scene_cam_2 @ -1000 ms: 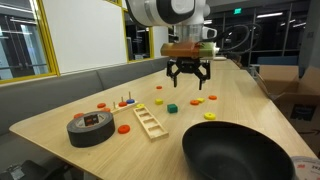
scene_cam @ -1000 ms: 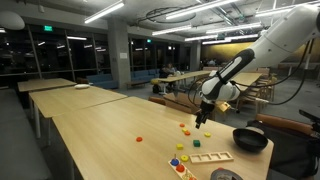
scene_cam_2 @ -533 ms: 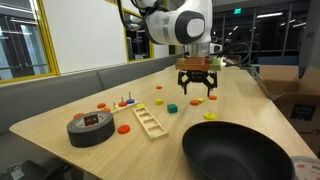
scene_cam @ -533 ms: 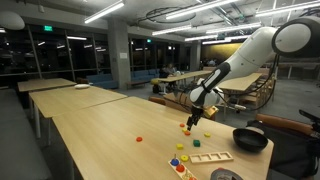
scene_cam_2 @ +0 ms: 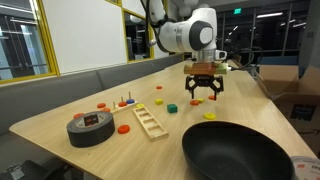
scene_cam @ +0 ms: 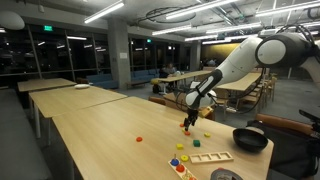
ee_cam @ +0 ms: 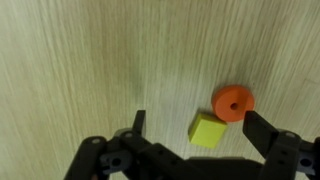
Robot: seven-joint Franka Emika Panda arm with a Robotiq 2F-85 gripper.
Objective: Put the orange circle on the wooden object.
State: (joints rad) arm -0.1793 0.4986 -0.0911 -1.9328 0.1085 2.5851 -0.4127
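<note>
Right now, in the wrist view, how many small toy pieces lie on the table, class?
2. The orange circle sits right of centre; a yellow-green cube lies close beside it, below and to its left. More may lie outside this view.

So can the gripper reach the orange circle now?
Probably yes: the gripper is open above the orange circle, nothing covering it, though a yellow block beside it also lies between the jaws.

It looks like an open-plan office workspace at night: long wooden tables (scene_cam: 95, 125), ceiling strip lights (scene_cam: 104, 12), dark window walls (scene_cam: 40, 62) and a green exit sign (scene_cam: 46, 31).
</note>
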